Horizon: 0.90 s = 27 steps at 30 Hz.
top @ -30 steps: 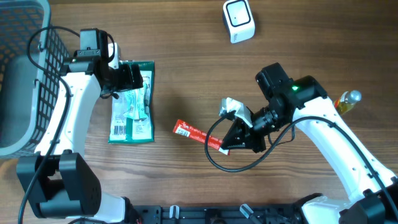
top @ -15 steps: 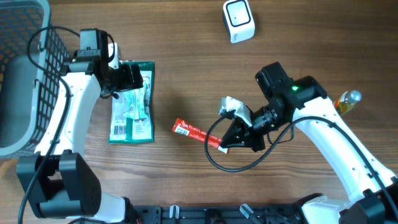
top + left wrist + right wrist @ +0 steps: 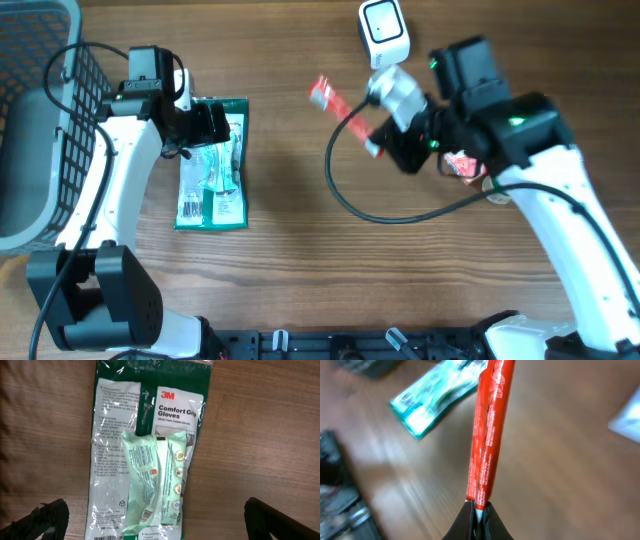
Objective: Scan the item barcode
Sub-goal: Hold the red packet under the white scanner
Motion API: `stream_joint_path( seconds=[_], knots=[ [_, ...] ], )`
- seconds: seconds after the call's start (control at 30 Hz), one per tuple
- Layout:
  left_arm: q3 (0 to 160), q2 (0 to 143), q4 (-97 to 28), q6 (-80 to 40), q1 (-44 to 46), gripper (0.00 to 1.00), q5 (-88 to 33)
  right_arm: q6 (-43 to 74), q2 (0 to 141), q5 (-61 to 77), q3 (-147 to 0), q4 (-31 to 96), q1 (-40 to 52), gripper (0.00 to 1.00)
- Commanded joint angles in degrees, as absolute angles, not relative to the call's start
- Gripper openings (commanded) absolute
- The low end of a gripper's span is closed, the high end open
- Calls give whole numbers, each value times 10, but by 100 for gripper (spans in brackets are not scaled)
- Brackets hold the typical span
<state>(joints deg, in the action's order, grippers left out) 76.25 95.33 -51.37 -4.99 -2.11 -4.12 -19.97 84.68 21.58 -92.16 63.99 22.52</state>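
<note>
A long red stick packet hangs in the air, pinched at its lower end by my right gripper, which is shut on it. The packet's free end points up-left, just left of the white barcode scanner at the table's back edge. In the right wrist view the red packet rises straight out of the closed right gripper. My left gripper stands open above a green 3M gloves package. Seen from the left wrist, that gloves package fills the view and the left gripper straddles it without touching.
A grey wire basket stands at the far left. A small red-and-white item shows partly under the right arm. A black cable loops over the table's middle. The gloves package lies blurred in the right wrist view.
My right arm has lifted the red packet off the table and carried it back and up toward the scanner. The left arm has not moved.
</note>
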Motion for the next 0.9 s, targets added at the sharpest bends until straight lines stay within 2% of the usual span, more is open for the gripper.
stream_joint_path(
  seconds=[0.0, 0.13, 0.23, 0.43, 0.7, 0.87],
  knots=[
    [768, 946, -514, -49, -24, 100, -38, -185, 852, 30, -994, 618, 225, 4],
    [768, 946, -514, -49, -24, 100, -38, -268, 879, -117, -989, 569, 225, 4],
    [768, 946, -514, -49, -24, 100, -38, -348, 933, -126, -989, 538, 225, 4],
    [768, 946, -514, -49, -24, 100, -38, -361, 1077, -295, -989, 416, 225, 4],
    [768, 946, -514, -49, -24, 100, -38, -417, 1202, -355, -989, 287, 225, 4],
    [768, 946, -514, -49, -24, 100, -38, -422, 1224, -364, -989, 226, 225, 4]
  ],
)
